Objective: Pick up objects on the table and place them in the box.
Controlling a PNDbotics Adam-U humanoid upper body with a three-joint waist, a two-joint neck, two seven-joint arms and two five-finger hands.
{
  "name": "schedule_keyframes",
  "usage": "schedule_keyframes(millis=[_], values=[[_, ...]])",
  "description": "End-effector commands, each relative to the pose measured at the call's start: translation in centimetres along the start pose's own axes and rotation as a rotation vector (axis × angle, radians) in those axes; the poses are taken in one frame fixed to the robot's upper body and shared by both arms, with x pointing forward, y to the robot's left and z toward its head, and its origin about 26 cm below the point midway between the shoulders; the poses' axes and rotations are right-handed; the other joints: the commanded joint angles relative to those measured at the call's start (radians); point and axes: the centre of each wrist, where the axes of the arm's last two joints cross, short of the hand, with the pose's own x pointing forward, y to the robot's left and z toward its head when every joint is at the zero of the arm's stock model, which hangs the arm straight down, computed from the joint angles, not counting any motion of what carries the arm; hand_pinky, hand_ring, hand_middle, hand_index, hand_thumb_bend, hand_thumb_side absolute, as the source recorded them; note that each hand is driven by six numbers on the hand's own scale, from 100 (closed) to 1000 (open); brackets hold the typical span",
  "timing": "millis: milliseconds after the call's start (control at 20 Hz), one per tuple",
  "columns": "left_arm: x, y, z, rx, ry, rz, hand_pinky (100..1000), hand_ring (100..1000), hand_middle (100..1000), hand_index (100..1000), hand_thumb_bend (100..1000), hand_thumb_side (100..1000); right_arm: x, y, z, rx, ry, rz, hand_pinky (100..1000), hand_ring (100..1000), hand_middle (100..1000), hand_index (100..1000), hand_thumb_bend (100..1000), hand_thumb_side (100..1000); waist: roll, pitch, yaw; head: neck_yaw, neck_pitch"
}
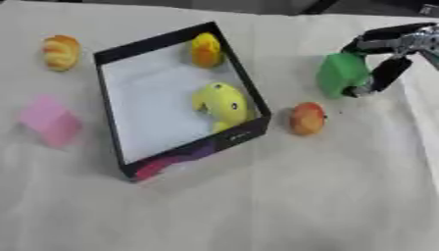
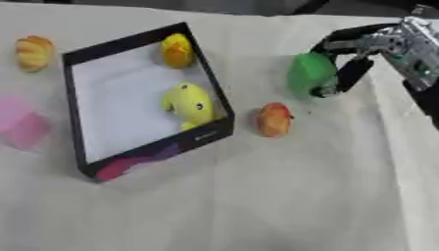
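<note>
the robot's right hand point(image 2: 364, 56) has its fingers curled around a soft green block. just below-left of the hand lies an orange egg-shaped toy point(image 2: 274, 119); further left sits the black-walled, white-floored box point(image 1: 244, 78).

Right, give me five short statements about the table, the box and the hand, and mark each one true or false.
1. The robot's right hand has its fingers curled round the green block. True.
2. The black-walled box with the white floor holds nothing. False: two yellow toys lie in it, a small one at the far corner and a larger curved one near the right wall.
3. The orange-red round fruit lies on the cloth right of the box. True.
4. The pink soft block lies inside the box. False: it lies on the cloth left of the box.
5. The left hand is holding the yellow-orange bread-like piece. False: no left hand shows; the piece lies alone at the far left.
</note>
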Motion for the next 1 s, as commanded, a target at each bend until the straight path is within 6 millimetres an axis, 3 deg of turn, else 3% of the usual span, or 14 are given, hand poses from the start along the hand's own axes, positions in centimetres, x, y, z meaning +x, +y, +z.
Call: schedule_keyframes(millis=[50, 400, 650, 700, 750, 1000], values=[[0.7, 0.2, -0.1, -0.001, -0.026, -0.01, 819, 749, 735, 825, 132, 940, 0.8, -3.4, 2.0, -0.114, -0.003, 0.027, 762, 494, 395, 549, 100, 301, -0.012, -0.023, -0.003, 0.004, -0.003], [0.6, 0.5, -0.1, 0.003, -0.024, -0.019, 820, 749, 736, 825, 132, 935, 5.4, -9.2, 3.3, -0.248, -0.062, 0.118, 770, 540, 424, 578, 100, 295, -0.013, -0.042, -0.015, -0.001, 0.009], [0.9, 0.3, -0.1, -0.011, -0.038, -0.01, 821, 749, 737, 825, 133, 927, 10.6, -11.8, 0.6, -0.272, -0.146, 0.175, 768, 551, 438, 588, 100, 312, -0.009, -0.056, -0.012, -0.018, 0.015], [1.0, 0.2, -0.2, -0.018, -0.043, -0.007, 820, 749, 738, 825, 132, 925, 11.6, -12.2, -0.2, -0.268, -0.16, 0.191, 767, 553, 441, 589, 100, 475, -0.007, -0.058, -0.009, -0.022, 0.016], [1.1, 0.0, -0.2, -0.026, -0.047, -0.004, 820, 749, 738, 824, 132, 924, 12.7, -12.4, -1.0, -0.264, -0.181, 0.21, 766, 553, 444, 590, 100, 321, -0.006, -0.061, -0.004, -0.029, 0.016], [1.8, -0.3, -0.4, -0.045, -0.075, 0.01, 820, 751, 743, 827, 133, 911, 17.4, -12.9, -4.3, -0.255, -0.257, 0.288, 753, 554, 456, 588, 100, 339, -0.005, -0.072, 0.026, -0.064, 0.014]])
